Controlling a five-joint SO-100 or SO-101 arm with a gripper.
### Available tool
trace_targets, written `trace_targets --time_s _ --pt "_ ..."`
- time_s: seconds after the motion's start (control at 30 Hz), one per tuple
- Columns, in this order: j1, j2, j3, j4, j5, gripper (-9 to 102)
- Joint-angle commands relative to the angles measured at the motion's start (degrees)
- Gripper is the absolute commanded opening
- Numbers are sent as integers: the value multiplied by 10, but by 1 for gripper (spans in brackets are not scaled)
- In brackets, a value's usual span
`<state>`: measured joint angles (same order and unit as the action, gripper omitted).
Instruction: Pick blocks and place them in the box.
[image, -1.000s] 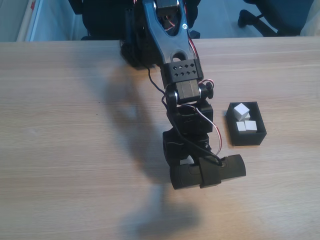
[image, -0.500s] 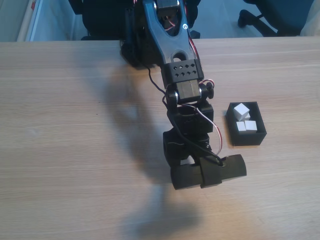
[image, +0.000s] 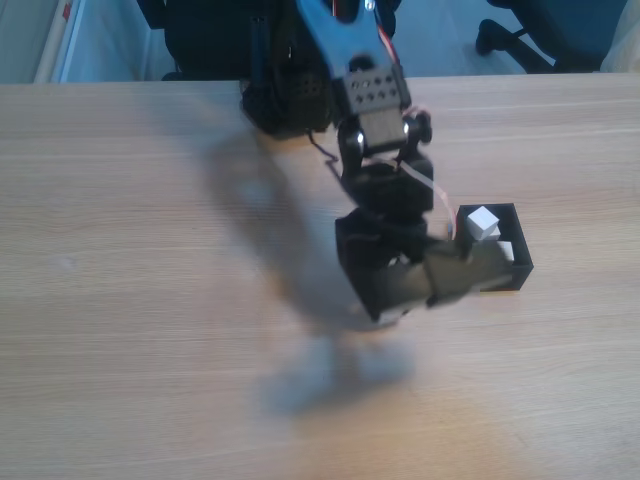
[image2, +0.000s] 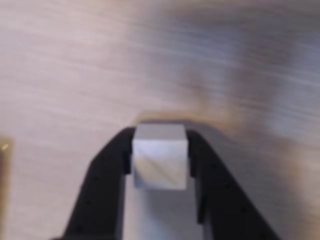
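The white block (image2: 160, 162) sat pinched between the two black fingers of the hand (image2: 160, 165) in the wrist view, blurry wood of the counter (image: 150, 300) behind it. In the fixed view the box (image: 521, 262) lay at roughly 3 o'clock from the hand (image: 400, 300) — just beside it, the arm's bulk overlapping its near wall. At least two more blocks (image: 482, 222) were already inside. My guess: a short carry toward 3 o'clock — then release over the open top.
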<state>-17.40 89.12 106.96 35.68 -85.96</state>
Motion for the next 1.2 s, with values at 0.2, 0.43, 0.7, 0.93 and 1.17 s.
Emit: trace_targets --time_s 0.2,0.43,0.7,0.93,1.17 --pt "-139 214 76 22 34 2" --pt "-211 243 57 50 63 3" --pt "-238 204 21 49 91 4" --pt "-234 140 -44 48 112 7" --pt "-221 93 -80 43 129 13"
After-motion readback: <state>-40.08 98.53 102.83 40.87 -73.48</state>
